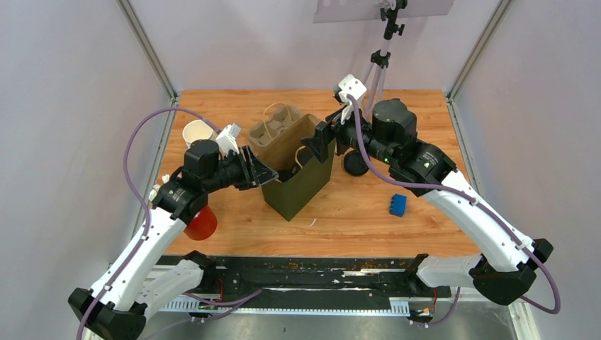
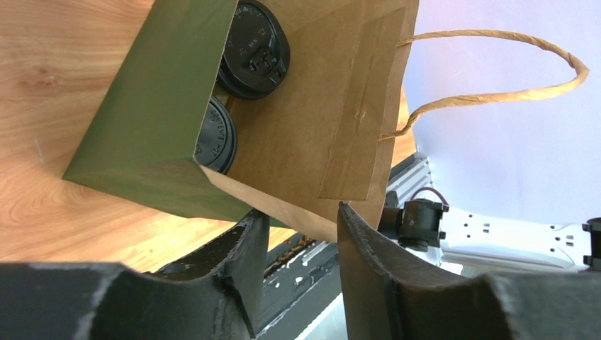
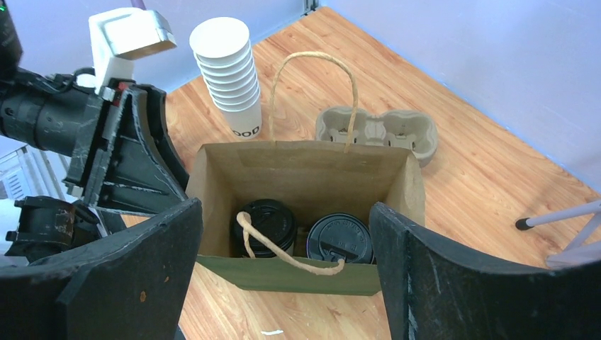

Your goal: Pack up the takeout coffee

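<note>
Two takeout coffee cups are seen standing side by side at the bottom of an open paper bag [image 3: 312, 177], olive-green outside and brown inside, which stands upright near the middle of the wooden surface [image 1: 439, 212]. Only their round black lids are shown from above: the left lidded cup [image 3: 266, 225] and the right lidded cup [image 3: 340, 239] are set close together (whether they touch cannot be told). One twisted paper handle [image 3: 283, 251] is draped down over the near rim and across the left lid; the other handle [image 3: 312, 78] is raised above the far rim.

The left claw [image 1: 259, 170] is held at the left rim of the bag, its fingers parted, with the bag's edge lying in the gap between them in the left wrist view; no clamping on the paper is shown. The right claw [image 1: 317, 142] is held in the air above the bag, its fingers spread wide and closed on nothing.

Beyond the bag, a stack of lidless white cups [image 3: 230, 78] and a pulp cup carrier [image 3: 375, 131] are placed on the surface. A red cup [image 1: 202, 223] is partly hidden under the left arm, and a small blue block [image 1: 397, 205] lies to the right.
</note>
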`<move>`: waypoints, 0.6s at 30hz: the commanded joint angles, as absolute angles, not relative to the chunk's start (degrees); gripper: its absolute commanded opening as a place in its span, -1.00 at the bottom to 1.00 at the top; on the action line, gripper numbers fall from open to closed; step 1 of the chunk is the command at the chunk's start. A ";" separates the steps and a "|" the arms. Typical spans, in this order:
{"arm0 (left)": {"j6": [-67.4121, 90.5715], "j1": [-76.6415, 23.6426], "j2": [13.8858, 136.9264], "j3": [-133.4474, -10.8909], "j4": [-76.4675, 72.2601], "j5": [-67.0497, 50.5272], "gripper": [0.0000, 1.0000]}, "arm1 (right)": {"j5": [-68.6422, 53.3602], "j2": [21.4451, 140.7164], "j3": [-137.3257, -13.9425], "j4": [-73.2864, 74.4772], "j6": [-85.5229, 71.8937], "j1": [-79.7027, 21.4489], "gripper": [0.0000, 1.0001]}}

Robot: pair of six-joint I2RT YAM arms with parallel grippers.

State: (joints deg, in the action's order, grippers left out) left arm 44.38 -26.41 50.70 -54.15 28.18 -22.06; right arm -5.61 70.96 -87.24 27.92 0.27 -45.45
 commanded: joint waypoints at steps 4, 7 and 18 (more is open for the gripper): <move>42.65 -26.02 46.12 -58.26 30.70 -16.63 0.20 | -2.93 68.39 -85.90 29.06 -0.25 -45.22 0.77; 42.06 -26.02 45.28 -60.37 32.21 -14.24 0.80 | -2.39 68.09 -85.79 30.26 -0.24 -45.22 0.80; 30.33 -26.02 53.44 -80.72 48.54 2.49 1.00 | 4.98 64.50 -86.90 34.40 2.07 -45.21 1.00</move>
State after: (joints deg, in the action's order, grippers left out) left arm 38.13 -26.30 48.25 -70.72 39.99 -6.96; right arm 0.16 66.81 -85.12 33.17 0.64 -45.45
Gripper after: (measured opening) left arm 0.997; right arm 0.998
